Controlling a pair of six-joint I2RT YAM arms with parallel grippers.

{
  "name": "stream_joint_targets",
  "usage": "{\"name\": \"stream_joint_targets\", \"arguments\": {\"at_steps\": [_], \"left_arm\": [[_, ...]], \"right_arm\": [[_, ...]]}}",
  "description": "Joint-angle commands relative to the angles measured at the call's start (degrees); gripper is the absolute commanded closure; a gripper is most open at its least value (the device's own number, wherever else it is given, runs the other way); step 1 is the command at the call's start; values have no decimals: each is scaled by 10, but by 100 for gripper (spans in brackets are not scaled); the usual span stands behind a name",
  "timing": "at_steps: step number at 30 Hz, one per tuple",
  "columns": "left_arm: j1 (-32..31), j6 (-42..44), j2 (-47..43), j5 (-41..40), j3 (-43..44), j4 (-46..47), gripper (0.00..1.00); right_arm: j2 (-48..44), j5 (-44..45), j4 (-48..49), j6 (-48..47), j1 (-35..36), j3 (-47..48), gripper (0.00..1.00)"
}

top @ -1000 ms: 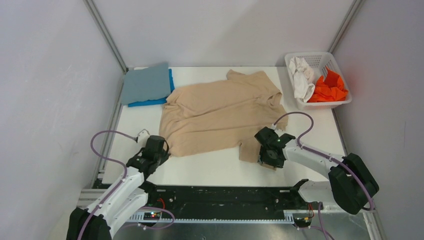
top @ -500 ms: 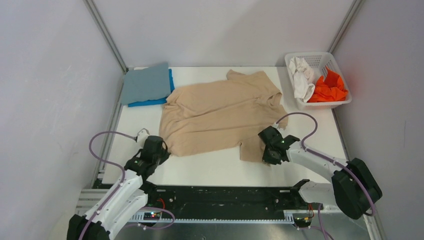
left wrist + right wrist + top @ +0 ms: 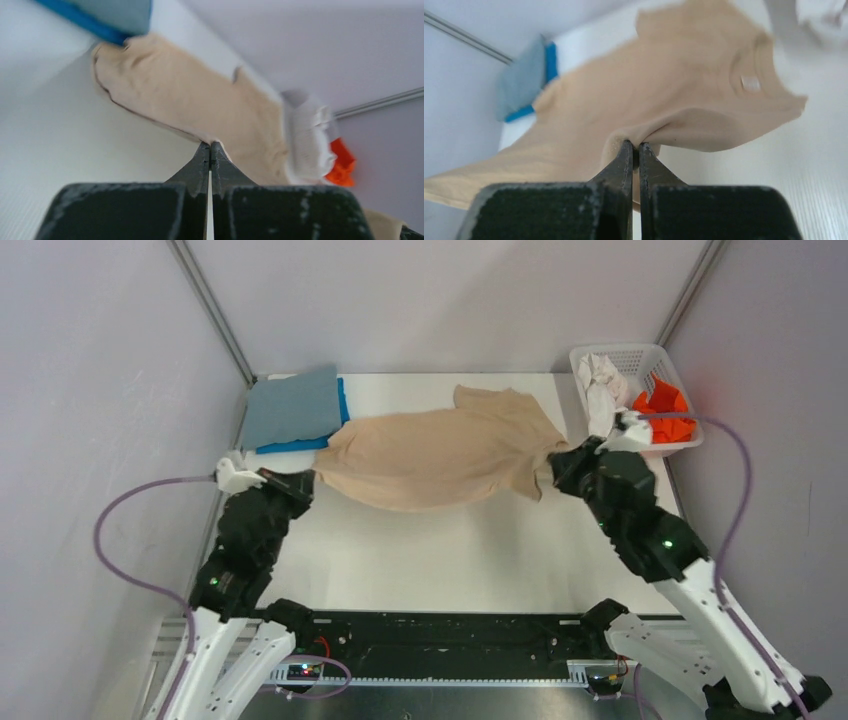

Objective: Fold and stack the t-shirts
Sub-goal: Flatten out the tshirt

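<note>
The tan t-shirt [image 3: 440,455] hangs stretched between my two grippers above the middle of the table, its far part still lying on the surface. My left gripper [image 3: 308,480] is shut on its left corner, and the left wrist view shows the fingertips [image 3: 206,150] pinching the tan cloth [image 3: 190,100]. My right gripper [image 3: 556,462] is shut on its right side, with a fold of the shirt [image 3: 664,85] caught between the tips [image 3: 634,146]. A folded grey-blue t-shirt [image 3: 290,405] lies on a bright blue one [image 3: 300,446] at the back left.
A white lattice basket [image 3: 625,348] at the back right holds a crumpled white t-shirt [image 3: 602,390] and an orange one [image 3: 660,405], close behind my right wrist. Grey walls enclose the table on three sides.
The right gripper has closed on the tan shirt's near right part. Both arms have risen and moved toward the back, lifting the shirt's near edge off the table.
</note>
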Motion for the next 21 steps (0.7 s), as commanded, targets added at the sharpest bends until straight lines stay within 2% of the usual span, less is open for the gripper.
{"name": "stream_joint_targets", "arguments": {"at_steps": [1, 6, 9, 13, 17, 19, 21], "left_arm": [[2, 42, -24, -29, 119, 8, 100], [2, 66, -39, -63, 258, -12, 100], [2, 69, -33, -61, 329, -16, 100], [2, 101, -9, -4, 471, -41, 100], [2, 109, 5, 17, 559, -67, 100], [2, 112, 4, 19, 589, -76, 100], [2, 116, 2, 20, 609, -81, 100]], "right_arm": [[-32, 39, 3, -98, 0, 118, 100], [-25, 27, -38, -149, -1, 279, 100], [-23, 5, -24, -163, 0, 337, 100], [37, -44, -86, -195, 0, 551, 100], [109, -111, -149, -213, 0, 749, 100], [127, -119, -151, -224, -1, 805, 100], [129, -117, -133, -235, -1, 819, 100]]}}
